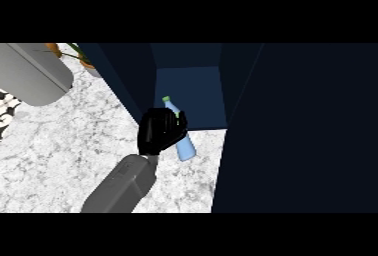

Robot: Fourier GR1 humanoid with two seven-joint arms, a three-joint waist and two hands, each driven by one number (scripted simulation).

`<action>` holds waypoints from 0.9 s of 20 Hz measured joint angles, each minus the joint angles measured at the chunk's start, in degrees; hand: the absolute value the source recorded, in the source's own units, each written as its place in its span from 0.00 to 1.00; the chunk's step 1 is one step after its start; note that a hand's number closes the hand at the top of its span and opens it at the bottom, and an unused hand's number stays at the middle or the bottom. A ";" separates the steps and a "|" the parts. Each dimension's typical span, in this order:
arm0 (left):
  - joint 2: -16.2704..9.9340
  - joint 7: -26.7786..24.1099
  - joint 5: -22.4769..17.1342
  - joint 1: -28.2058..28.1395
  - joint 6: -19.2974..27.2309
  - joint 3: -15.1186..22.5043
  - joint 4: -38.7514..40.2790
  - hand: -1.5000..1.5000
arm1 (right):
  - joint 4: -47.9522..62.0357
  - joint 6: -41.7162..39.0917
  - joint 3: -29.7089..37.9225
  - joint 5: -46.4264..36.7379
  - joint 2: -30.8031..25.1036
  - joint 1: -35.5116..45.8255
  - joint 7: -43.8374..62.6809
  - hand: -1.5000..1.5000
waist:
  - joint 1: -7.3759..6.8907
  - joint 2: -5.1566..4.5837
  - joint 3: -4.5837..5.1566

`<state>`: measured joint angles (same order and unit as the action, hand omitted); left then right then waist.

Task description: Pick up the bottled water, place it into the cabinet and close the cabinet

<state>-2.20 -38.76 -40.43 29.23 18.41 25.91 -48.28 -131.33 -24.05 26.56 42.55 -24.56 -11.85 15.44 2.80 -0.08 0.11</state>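
Head view, looking steeply down on marble worktop [66, 145]. Left robot hand [161, 132] curled round bottle [184, 146], held at open cabinet [190, 97] mouth, above worktop edge. Pick-up judged done; placing inside and closing door [295, 130] left to do. Bottle tilted, green cap [167, 99] pointing into cabinet, pale blue base toward viewer, midsection hidden by fingers. Clear, slim, light blue body. Dark door standing open at right, filling much of view. Right robot hand not visible; grey left forearm [29, 72] at lower left. Plant [77, 54] beyond, near top edge.
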 measured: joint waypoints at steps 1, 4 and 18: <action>0.01 0.27 -0.19 0.13 -1.98 0.15 -0.68 1.00 | -0.53 -0.37 0.00 0.43 -0.01 -0.53 0.33 1.00 | -0.37 0.07 -0.01; -0.49 -0.07 -0.10 -2.12 -6.49 0.73 -3.54 1.00 | -1.24 -1.08 -0.69 1.12 0.58 -1.88 1.15 1.00 | -1.33 0.20 -0.05; -12.29 4.54 0.94 -19.56 -16.61 4.06 -24.53 0.00 | -3.16 0.09 -7.87 1.58 1.25 -1.52 3.32 1.00 | -2.93 0.56 -0.04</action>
<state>-14.49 -34.21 -39.49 9.67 1.80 29.97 -72.82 -134.49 -23.96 18.68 44.13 -23.30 -13.37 18.76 -0.13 0.48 0.07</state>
